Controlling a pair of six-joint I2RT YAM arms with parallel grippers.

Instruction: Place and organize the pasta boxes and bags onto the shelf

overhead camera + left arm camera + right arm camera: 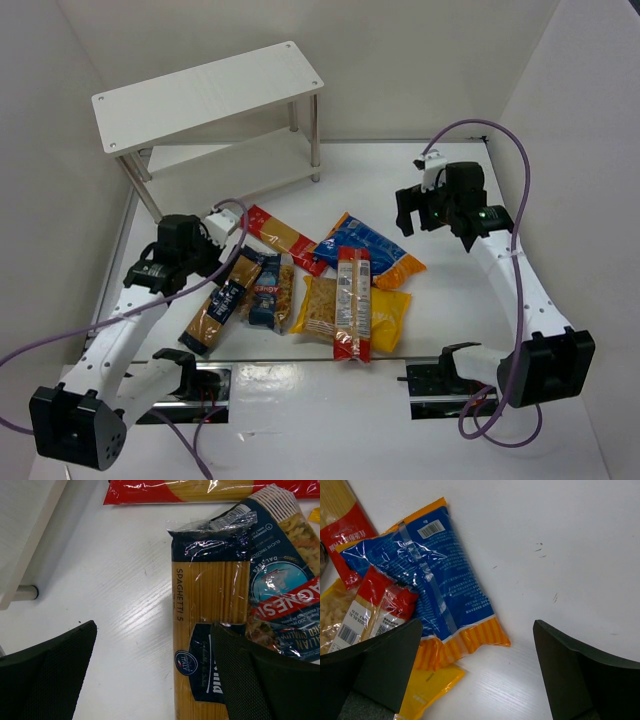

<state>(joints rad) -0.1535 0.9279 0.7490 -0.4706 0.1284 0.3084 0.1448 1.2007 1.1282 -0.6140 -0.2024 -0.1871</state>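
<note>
Jaws apart on left gripper (153, 630) and right gripper (477, 630), nothing held; spaghetti pack (210, 595) under the left, blue-orange bag (435, 580) beside the right.

The white shelf (210, 95) stands upper left. In the middle, a tan and dark blue spaghetti pack (220, 300) lies slanted, touching a clear blue-labelled bag (270, 290). Above them lies a red spaghetti pack (285, 238), with a blue and orange bag (372, 248) to its right. Lower down, another red pack (353, 303) lies across a yellow bag (392, 318).
</note>
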